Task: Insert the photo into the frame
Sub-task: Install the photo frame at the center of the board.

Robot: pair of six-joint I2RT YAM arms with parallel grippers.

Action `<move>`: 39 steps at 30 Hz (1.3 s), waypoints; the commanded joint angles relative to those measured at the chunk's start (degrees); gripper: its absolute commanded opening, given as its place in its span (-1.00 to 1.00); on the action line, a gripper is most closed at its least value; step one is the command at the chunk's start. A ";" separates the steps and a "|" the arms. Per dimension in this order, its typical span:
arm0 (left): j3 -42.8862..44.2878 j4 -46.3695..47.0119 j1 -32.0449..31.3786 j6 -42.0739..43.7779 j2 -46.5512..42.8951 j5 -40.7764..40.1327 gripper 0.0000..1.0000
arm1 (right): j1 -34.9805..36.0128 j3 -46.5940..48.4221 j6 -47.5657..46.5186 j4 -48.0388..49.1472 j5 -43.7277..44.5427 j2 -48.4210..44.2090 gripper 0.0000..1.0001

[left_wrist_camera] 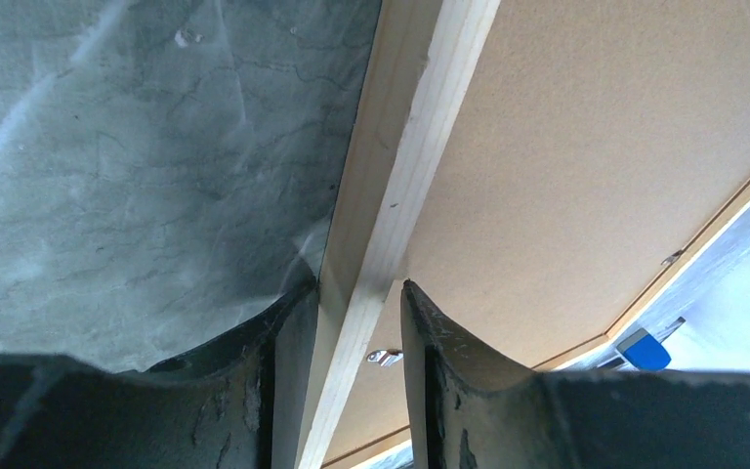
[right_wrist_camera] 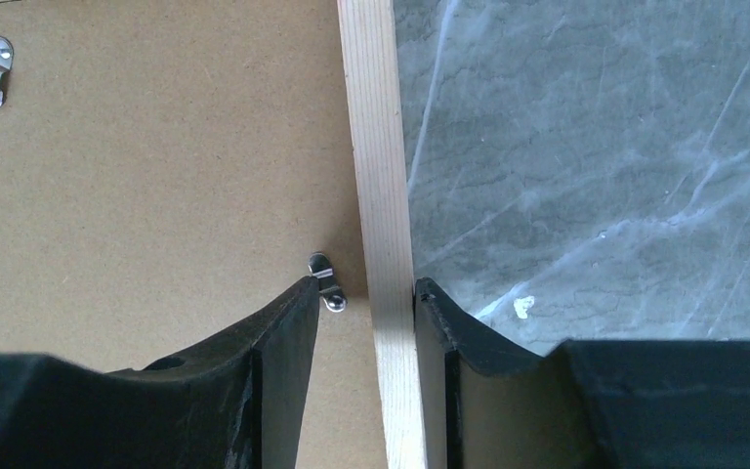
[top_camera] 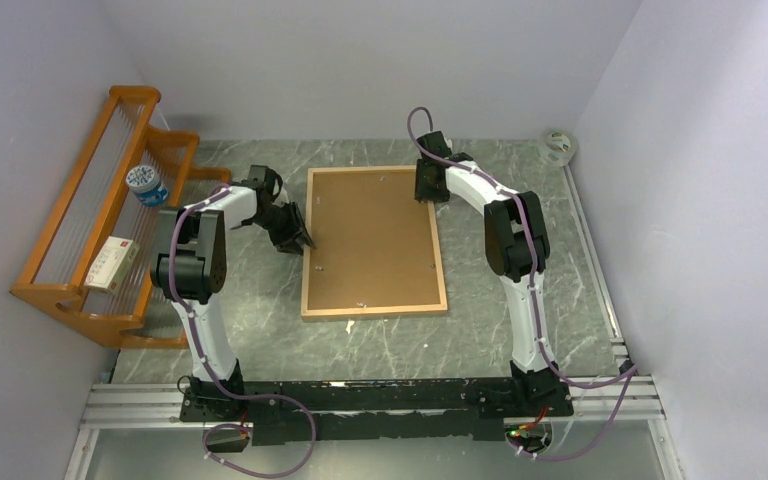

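Observation:
The light-wood frame [top_camera: 372, 309] lies back side up in the middle of the table, with a brown backing board [top_camera: 370, 240] filling it. The photo is hidden. My left gripper [top_camera: 305, 240] stands over the frame's left rail [left_wrist_camera: 410, 147], its jaws [left_wrist_camera: 356, 288] open astride it, the outer finger against the rail's outer side. My right gripper [top_camera: 426, 192] is at the right rail [right_wrist_camera: 376, 147] near the far corner, jaws [right_wrist_camera: 366, 283] open astride it. Its outer finger [right_wrist_camera: 439, 313] touches the wood. The inner one stands a little apart, beside a metal clip [right_wrist_camera: 324, 281].
An orange wooden rack [top_camera: 90, 230] stands against the left wall, holding a small bottle [top_camera: 146, 185] and a box [top_camera: 112, 262]. A tape roll [top_camera: 558, 146] lies at the back right corner. Walls close in on three sides.

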 commanded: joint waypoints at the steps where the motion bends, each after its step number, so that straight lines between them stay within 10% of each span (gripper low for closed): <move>1: -1.17 1.11 -0.04 1.37 2.08 -0.40 -0.14 | -0.34 1.48 -0.06 1.07 1.54 2.39 -0.10; 9: -1.59 1.58 -0.02 1.37 2.55 -0.19 -0.16 | -0.40 1.07 -0.99 0.95 1.53 3.59 0.10; 15: -1.63 1.50 -0.09 1.44 2.55 -0.21 -0.18 | -0.47 0.77 -2.41 0.85 1.76 3.34 -0.35; 29: -1.47 1.89 -0.07 1.35 2.80 0.62 -0.18 | -1.24 -4.66 -1.22 4.63 -5.96 -0.66 -0.72; 39: -1.45 2.39 -0.09 1.08 3.08 1.68 -0.24 | -2.96 4.03 5.25 -6.93 -3.50 1.78 0.05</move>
